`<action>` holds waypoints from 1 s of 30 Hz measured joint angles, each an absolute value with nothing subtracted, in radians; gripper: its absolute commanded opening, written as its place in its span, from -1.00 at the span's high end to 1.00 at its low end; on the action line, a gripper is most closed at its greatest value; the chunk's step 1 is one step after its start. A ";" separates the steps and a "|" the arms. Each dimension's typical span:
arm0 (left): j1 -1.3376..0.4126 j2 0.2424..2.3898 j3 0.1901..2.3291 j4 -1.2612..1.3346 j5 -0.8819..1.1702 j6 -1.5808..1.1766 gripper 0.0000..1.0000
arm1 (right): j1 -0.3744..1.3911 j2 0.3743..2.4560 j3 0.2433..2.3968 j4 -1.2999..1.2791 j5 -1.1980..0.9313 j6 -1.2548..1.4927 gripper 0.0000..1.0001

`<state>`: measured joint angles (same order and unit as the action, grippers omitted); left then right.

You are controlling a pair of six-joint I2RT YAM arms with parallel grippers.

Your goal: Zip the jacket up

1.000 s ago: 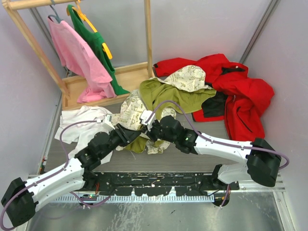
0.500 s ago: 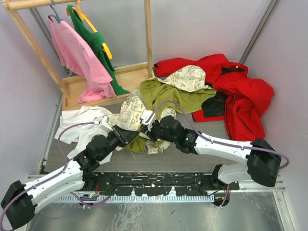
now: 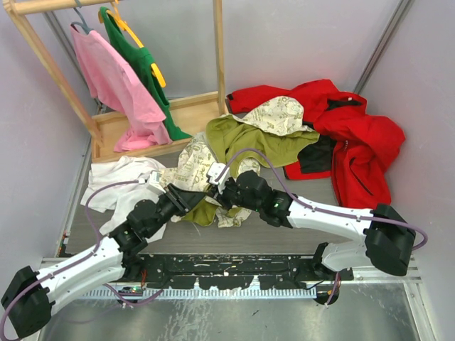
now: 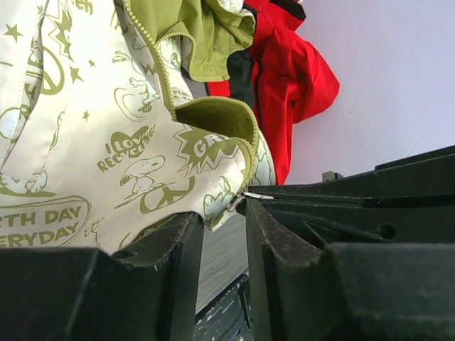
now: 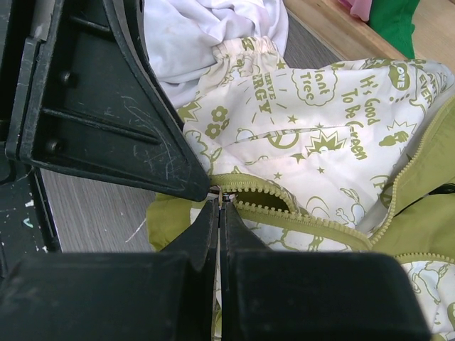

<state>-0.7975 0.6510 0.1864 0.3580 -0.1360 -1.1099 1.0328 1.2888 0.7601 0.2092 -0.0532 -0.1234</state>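
Observation:
The jacket (image 3: pixel 249 135) lies crumpled mid-table, olive on one side and cream with olive prints (image 4: pixel 106 128) on the other. Both grippers meet at its near hem. My right gripper (image 5: pixel 220 202) is shut on the metal zipper pull (image 4: pixel 245 197), at the low end of the olive zipper teeth (image 5: pixel 298 213). My left gripper (image 4: pixel 224 213) stands open just beside it, a corner of the hem dipping toward its tips and the table showing through the gap. From above, the left gripper (image 3: pixel 201 201) and right gripper (image 3: pixel 217 193) almost touch.
A bright red jacket (image 3: pixel 355 142) is heaped at the back right, touching the olive one. A white garment (image 3: pixel 121 177) lies at the left. A wooden rack (image 3: pixel 185 110) at the back left holds a pink shirt (image 3: pixel 114 78) and a green one (image 3: pixel 142 64).
My left arm has shifted a little to the left and back while its gripper stays at the hem. The right arm and the jacket have not moved.

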 measured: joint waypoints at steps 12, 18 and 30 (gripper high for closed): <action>-0.798 0.683 0.186 0.419 -0.162 -1.115 0.64 | 1.032 1.265 0.757 0.206 -0.057 -0.117 0.99; -0.799 0.680 0.181 0.430 -0.161 -1.119 0.95 | 1.024 1.261 0.754 0.193 -0.054 -0.116 0.99; -0.800 0.560 0.174 0.313 -0.133 -1.110 1.00 | 1.003 1.250 0.765 0.155 -0.064 -0.080 0.99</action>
